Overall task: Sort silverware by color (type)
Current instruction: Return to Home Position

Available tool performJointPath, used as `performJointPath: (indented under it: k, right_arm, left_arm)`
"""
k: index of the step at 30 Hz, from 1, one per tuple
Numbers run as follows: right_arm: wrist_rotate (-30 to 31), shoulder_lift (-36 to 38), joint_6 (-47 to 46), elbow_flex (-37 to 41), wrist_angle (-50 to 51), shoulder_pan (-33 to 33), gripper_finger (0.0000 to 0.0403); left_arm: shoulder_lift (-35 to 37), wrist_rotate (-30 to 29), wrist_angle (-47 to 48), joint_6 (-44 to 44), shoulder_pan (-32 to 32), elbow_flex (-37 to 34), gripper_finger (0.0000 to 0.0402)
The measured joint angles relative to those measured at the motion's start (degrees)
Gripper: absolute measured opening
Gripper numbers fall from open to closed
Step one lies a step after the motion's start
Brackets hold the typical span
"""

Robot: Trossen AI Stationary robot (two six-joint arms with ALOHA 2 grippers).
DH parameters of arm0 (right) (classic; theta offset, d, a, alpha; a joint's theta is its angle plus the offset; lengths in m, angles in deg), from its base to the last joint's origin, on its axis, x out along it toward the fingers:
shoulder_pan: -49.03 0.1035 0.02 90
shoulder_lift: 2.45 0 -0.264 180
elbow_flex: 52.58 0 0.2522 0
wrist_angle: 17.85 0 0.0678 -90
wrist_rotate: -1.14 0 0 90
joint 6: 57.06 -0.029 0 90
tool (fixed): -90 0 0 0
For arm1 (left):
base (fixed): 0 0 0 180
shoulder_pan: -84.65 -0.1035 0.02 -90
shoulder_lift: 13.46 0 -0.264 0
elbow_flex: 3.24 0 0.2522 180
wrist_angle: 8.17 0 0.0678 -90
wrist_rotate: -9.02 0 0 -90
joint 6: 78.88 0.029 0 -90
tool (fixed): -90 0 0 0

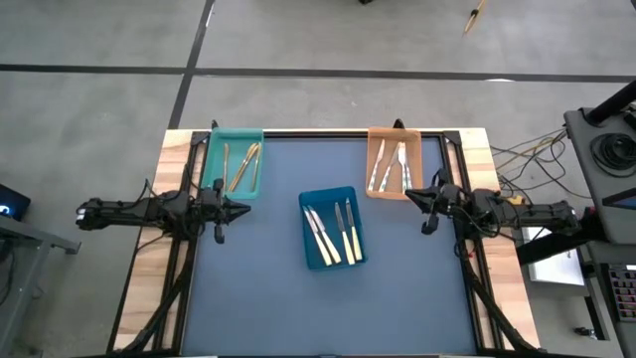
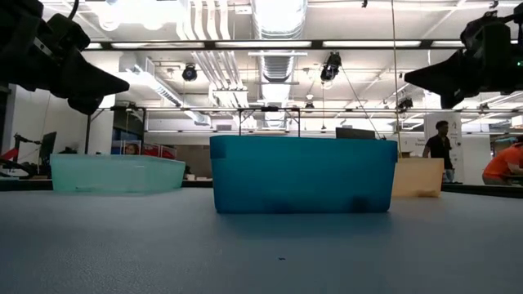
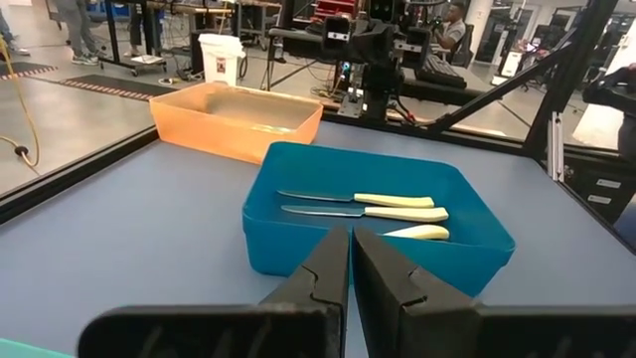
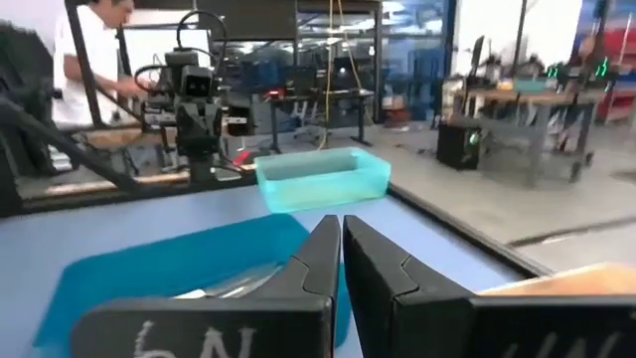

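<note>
1. Left gripper (image 1: 241, 209) hangs at about 9 o'clock on the table (image 1: 268, 298), just off the near corner of the teal tray (image 1: 211, 164). It is clenched on nothing: my wrist camera shows only a hairline between its two dark fingers (image 3: 323, 273).
2. My right gripper (image 1: 409, 196) mirrors it at about 2 o'clock, just beside the near corner of the orange tray (image 1: 420, 149). It too is pressed closed and empty.
3. All the silverware I can find is in a tray:
   - The gold-handled pieces (image 1: 243, 167) lie in the teal tray at 11 o'clock.
   - The silvery pieces (image 1: 390, 169) lie in the orange tray at 1 o'clock.
   - The cream-handled knives (image 1: 333, 231) lie in the blue tray (image 1: 333, 191) at the centre.
   - I see none lying loose on the mat.
4. I judge the sorting finished, so the step in hand is simply parking both arms.
5. The level camera shows both grippers above the tray rims, and I would keep that height through the whole retreat.
6. Each gripper sits close to a tray corner. I would draw the left one straight back toward 9 o'clock and the right one toward 3 o'clock. Any swing toward 12 o'clock could clip a wall and shift a sorted tray.
7. I would keep the fingers closed, move slowly, and watch the overhead view until both arms rest evenly at their own sides.
</note>
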Motion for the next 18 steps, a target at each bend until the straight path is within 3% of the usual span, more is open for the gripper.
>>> performJointPath:
  k: [6, 11, 18]
  right_arm:
    - [-1.5, 0.0, 4.6, 0.0, 0.4, 0.7, 0.0009]
    - [-8.7, 0.0, 4.6, 0.0, 1.4, 0.7, 0.0009]
    - [-12.0, -0.6, -0.8, 0.0, 1.4, 0.7, 0.0009]
  left_arm:
    - [-0.1, 0.0, 0.0, 0.0, 0.0, 0.0, 0.0000]
    - [-0.1, 0.0, 0.0, 0.0, 0.0, 0.0, 0.0000]
    - [-0.1, 0.0, 0.0, 0.0, 0.0, 0.0, 0.0000]
